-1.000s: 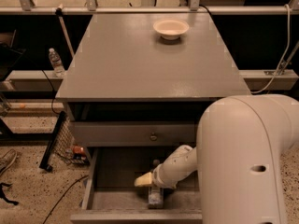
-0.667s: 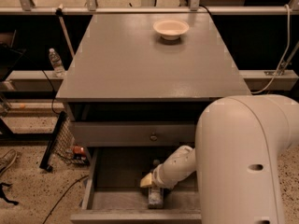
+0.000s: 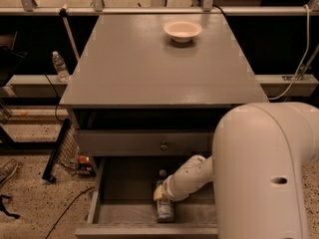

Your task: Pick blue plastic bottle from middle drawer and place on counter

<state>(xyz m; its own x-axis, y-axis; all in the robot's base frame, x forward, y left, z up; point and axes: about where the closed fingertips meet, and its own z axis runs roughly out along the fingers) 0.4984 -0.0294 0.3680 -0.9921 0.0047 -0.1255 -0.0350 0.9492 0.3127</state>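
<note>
The middle drawer (image 3: pixel 124 188) is pulled open at the bottom of the camera view. The blue plastic bottle (image 3: pixel 165 212) lies on the drawer floor near its front wall, with its length running front to back. My gripper (image 3: pixel 160 195) reaches down into the drawer from the right and sits right over the middle of the bottle, hiding part of it. I cannot tell whether it touches the bottle. The grey counter (image 3: pixel 149 68) spreads above.
A white bowl (image 3: pixel 182 30) stands at the back of the counter. A shut drawer front with a round knob (image 3: pixel 163 146) sits above the open drawer. My white arm (image 3: pixel 269 178) fills the lower right. A clear water bottle (image 3: pixel 61 66) stands on the left ledge.
My gripper has moved a little to the right and down inside the drawer, ending over the bottle. The bottle has moved slightly.
</note>
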